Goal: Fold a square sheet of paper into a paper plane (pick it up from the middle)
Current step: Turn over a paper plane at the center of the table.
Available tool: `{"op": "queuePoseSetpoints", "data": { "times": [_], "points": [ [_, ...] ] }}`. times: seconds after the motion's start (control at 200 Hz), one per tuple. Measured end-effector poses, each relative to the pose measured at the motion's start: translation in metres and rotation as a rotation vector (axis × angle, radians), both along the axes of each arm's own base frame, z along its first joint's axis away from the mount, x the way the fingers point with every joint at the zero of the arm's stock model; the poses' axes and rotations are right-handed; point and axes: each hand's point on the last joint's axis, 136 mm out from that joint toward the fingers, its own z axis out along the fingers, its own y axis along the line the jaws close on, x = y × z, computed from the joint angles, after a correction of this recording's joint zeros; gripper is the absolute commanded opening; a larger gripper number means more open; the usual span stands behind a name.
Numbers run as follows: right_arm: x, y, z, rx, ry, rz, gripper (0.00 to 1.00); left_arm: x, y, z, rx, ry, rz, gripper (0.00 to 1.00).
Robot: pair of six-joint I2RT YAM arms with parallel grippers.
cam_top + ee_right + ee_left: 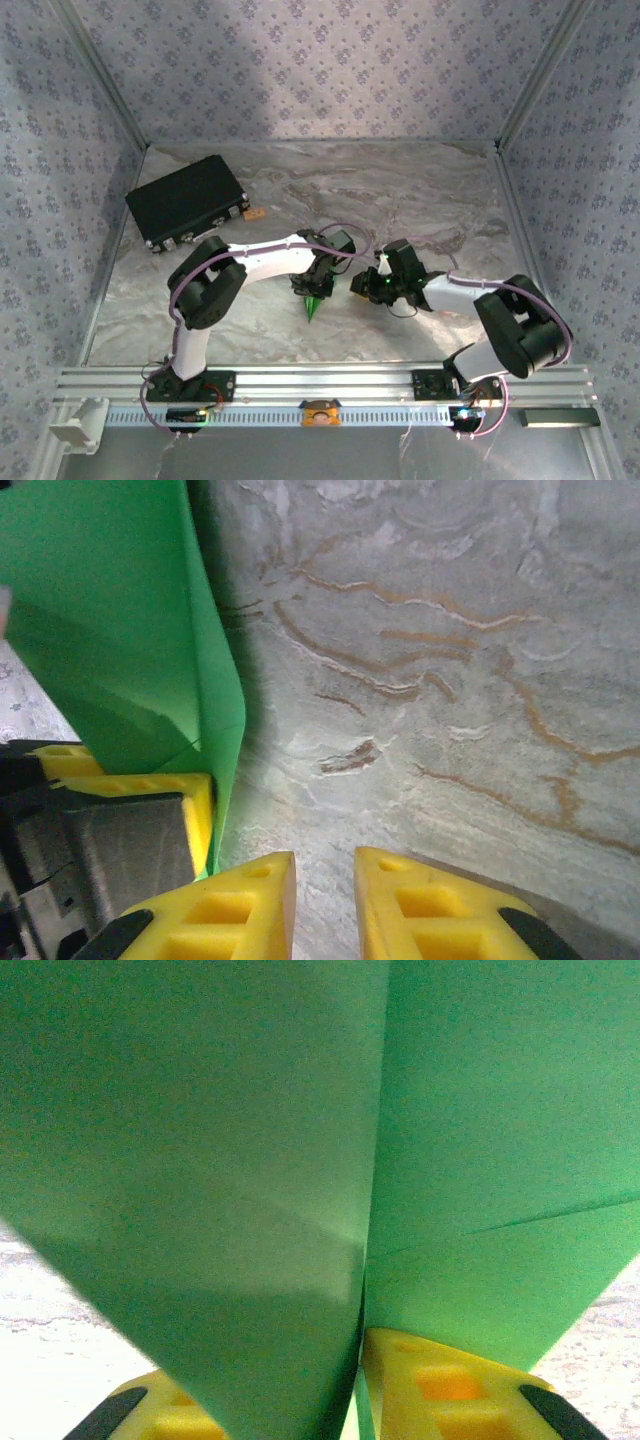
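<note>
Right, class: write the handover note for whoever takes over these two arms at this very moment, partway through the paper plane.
Left gripper: opening around the folded green paper, which stands upright between its fingers.
Right gripper: slightly open, empty, close beside the paper, over the table.
Done: centre crease and slanting folds are in; one end is pointed.
Left: probably the last folds and setting it down; I cannot tell how many folds remain.
</note>
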Motion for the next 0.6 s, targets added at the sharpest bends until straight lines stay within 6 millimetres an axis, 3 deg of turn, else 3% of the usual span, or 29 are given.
{"op": "queuePoseSetpoints", "data": {
  "times": [0.27, 0.6],
  "points": [
    [0.001, -0.007, 0.017, -0.014, -0.048, -0.014, 0.25, 0.0, 0.002, -0.001, 0.006, -0.007, 0.03, 0.37],
    [0.002, -0.015, 0.024, -0.026, -0.062, -0.035, 0.25, 0.002, -0.002, -0.001, -0.016, -0.018, 0.099, 0.4]
  ]
}}
